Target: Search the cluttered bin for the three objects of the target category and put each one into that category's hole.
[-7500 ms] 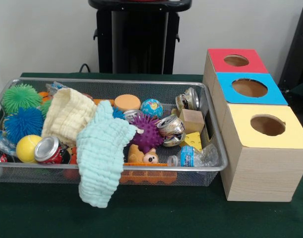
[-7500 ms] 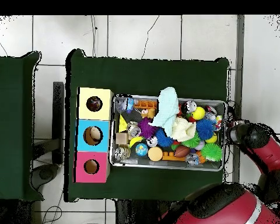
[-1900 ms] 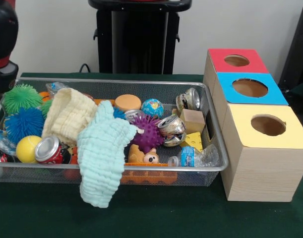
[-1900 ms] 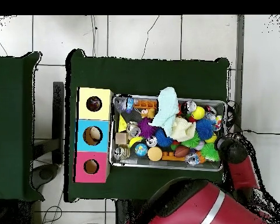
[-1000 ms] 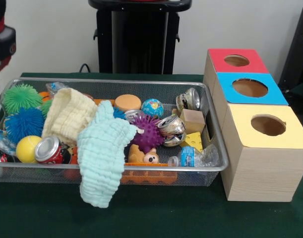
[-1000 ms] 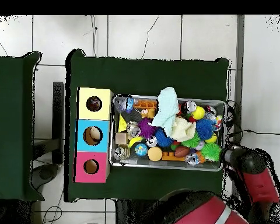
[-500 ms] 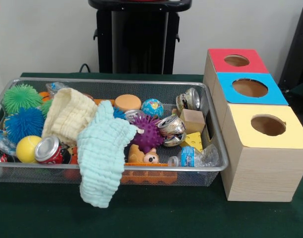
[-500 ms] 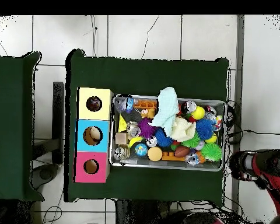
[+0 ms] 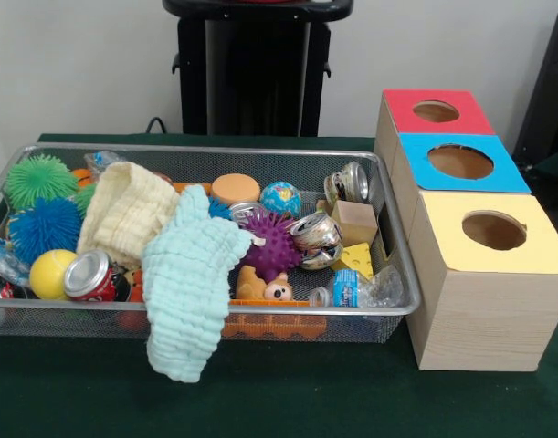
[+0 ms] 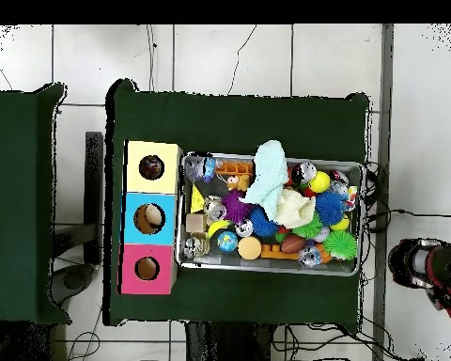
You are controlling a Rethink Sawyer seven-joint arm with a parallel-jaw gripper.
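Observation:
A wire bin (image 9: 260, 155) holds a heap of things. A mint cloth (image 9: 187, 283) hangs over its near rim beside a cream cloth (image 9: 123, 210). Crushed cans lie in it: a red one (image 9: 89, 276) and silver ones (image 9: 315, 239). Spiky balls show in purple (image 9: 271, 245), green (image 9: 36, 178) and blue (image 9: 41, 228). A wooden block (image 9: 354, 222), a cheese wedge (image 9: 354, 258) and a plastic bottle (image 9: 356, 289) sit at the right end. The box row has a red top (image 9: 402, 108), a blue top (image 9: 415, 155) and a yellow top (image 9: 443, 242), each with a hole. No gripper shows.
In the overhead view a red and black arm segment (image 10: 431, 273) sits off the table beside the bin's (image 10: 269, 270) end farthest from the boxes (image 10: 133, 193). Cables lie on the tiled floor there. A black pedestal (image 9: 256, 68) stands behind the bin.
The arm has swung away from the bin's end and out toward the picture's edge in the overhead view. It has left the front view's top left corner. The bin's contents have not moved.

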